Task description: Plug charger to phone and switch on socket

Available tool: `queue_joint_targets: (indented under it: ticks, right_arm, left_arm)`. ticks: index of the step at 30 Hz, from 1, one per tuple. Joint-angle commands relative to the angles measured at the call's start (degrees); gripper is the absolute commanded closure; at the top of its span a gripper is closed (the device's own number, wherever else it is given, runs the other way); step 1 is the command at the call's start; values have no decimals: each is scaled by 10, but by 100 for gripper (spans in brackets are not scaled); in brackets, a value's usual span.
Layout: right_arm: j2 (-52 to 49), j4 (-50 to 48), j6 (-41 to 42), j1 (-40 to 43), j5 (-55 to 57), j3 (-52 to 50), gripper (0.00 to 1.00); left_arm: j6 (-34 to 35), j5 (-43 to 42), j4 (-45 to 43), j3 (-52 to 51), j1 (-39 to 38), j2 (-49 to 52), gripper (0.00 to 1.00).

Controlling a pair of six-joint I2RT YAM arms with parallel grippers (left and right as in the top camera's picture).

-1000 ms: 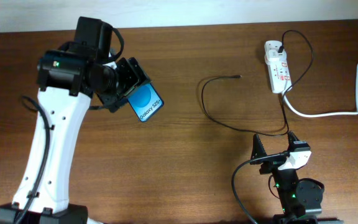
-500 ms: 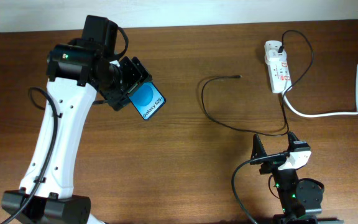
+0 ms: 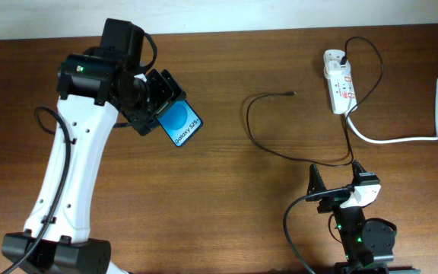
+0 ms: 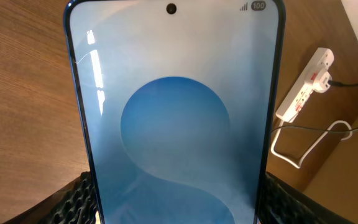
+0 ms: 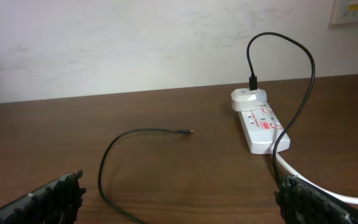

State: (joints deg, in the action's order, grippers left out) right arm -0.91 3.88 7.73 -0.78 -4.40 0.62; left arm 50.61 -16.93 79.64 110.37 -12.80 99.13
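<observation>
My left gripper (image 3: 157, 106) is shut on the phone (image 3: 179, 124), a slim blue-screened phone with "Galaxy S25" text, held above the left part of the table. The phone fills the left wrist view (image 4: 176, 118), its lower sides between the padded jaws. The charger (image 3: 258, 122) is a thin black cable curving across the table, its plug tip (image 3: 291, 93) lying free; it shows in the right wrist view (image 5: 129, 134) with the tip (image 5: 190, 131). The white socket (image 3: 338, 81) lies at the back right, also in the right wrist view (image 5: 260, 124). My right gripper (image 3: 337, 186) is open and empty near the front edge.
A thick white lead (image 3: 401, 137) runs from the socket to the right edge of the table. The black charger cable loops above the socket (image 3: 371, 57) and plugs into its far end. A pale wall stands behind the table (image 5: 135, 43).
Between the oldest frame and half a second ago my left arm shifted a little right and toward the back with the phone. Since then nothing has moved. The right arm has stayed still.
</observation>
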Motion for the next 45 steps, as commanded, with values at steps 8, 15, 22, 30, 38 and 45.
queue_joint_targets:
  ticks: [8, 15, 22, 30, 38, 45]
  right_arm:
    - [5, 2, 1, 3, -9, -3, 2]
    - [5, 2, 1, 3, -9, -3, 2]
    - [5, 2, 1, 3, -9, -3, 2]
    - [5, 2, 1, 3, -9, -3, 2]
    - [5, 2, 1, 3, -9, -3, 2]
    - [5, 2, 1, 3, -9, -3, 2]
  left_arm:
    - [6, -53, -5, 10, -2, -1, 57]
    - [52, -161, -42, 10, 0, -1, 56]
    - [71, -170, -42, 10, 2, -1, 55]
    - [83, -170, -42, 10, 2, -1, 55]
    - [83, -163, -42, 10, 2, -1, 55]
    - [63, -126, -40, 10, 2, -1, 55]
